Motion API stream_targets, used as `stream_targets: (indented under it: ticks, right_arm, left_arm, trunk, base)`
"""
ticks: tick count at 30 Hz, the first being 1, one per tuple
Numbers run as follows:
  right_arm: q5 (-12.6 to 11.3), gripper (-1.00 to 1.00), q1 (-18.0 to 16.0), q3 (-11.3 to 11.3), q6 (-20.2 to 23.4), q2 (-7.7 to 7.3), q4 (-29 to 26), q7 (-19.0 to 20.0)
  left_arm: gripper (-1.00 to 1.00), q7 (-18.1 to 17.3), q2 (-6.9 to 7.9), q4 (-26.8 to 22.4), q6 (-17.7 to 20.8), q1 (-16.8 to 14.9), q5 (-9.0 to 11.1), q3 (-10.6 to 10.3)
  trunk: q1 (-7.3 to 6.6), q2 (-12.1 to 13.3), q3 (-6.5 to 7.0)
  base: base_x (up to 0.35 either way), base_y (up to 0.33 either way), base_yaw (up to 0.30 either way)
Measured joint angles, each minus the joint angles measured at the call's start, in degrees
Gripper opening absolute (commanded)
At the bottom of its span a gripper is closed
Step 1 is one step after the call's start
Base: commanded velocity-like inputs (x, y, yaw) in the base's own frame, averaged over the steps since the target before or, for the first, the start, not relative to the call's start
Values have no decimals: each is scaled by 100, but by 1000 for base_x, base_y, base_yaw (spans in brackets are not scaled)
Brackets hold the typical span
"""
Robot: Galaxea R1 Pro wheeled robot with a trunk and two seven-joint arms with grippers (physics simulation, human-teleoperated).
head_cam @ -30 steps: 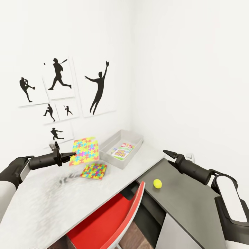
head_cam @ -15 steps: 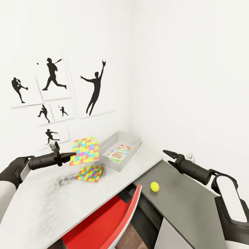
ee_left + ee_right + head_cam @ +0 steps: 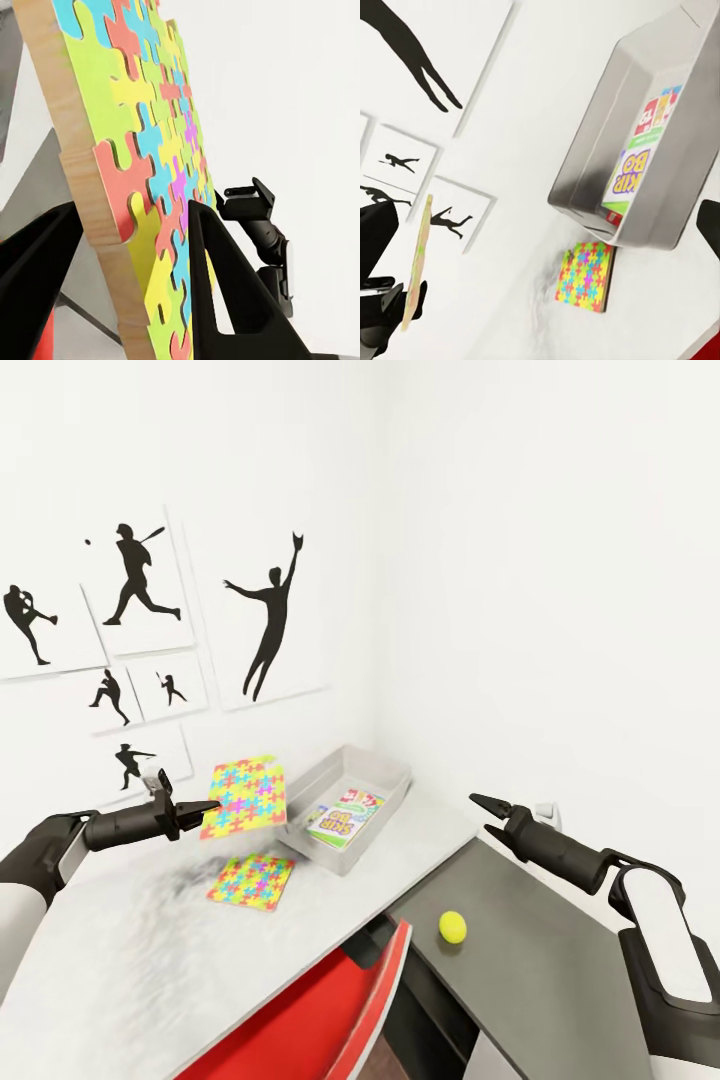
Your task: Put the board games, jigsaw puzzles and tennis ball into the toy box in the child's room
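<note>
Left wrist view | left gripper (image 3: pixel 127 277) clamps flat wood-backed jigsaw puzzle (image 3: pixel 142 150) (upright) | right gripper (image 3: pixel 484 810) parted

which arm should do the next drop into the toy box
Left, likely. The left gripper is shut on a jigsaw puzzle held up just beside the toy box. The right gripper is open and holds nothing, above the dark desk section.

The head camera looks down over the counter (image 3: pixel 150 960) corner. The left wrist camera sits close behind its held puzzle (image 3: pixel 142 165). The right wrist camera faces the toy box (image 3: pixel 660 217); all 3 share that puzzle.
</note>
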Motion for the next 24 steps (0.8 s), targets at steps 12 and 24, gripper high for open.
stream_targets:
  ticks: [12, 24]
  right_arm:
    - [1, 100, 1, -14, 0, -5, 3, 0]
    - [2, 100, -1, -27, 9, -7, 2, 0]
  left_arm:
    - [-100, -1, -6, -9, 2, 0, -2, 0]
    - [-100, -8, -7, -8, 3, 0, 9, 5]
  trunk:
    - [-1, 0, 0]
    - [-1, 0, 0]
  base:
    - [127, 70, 55]
    - [87, -15, 8]
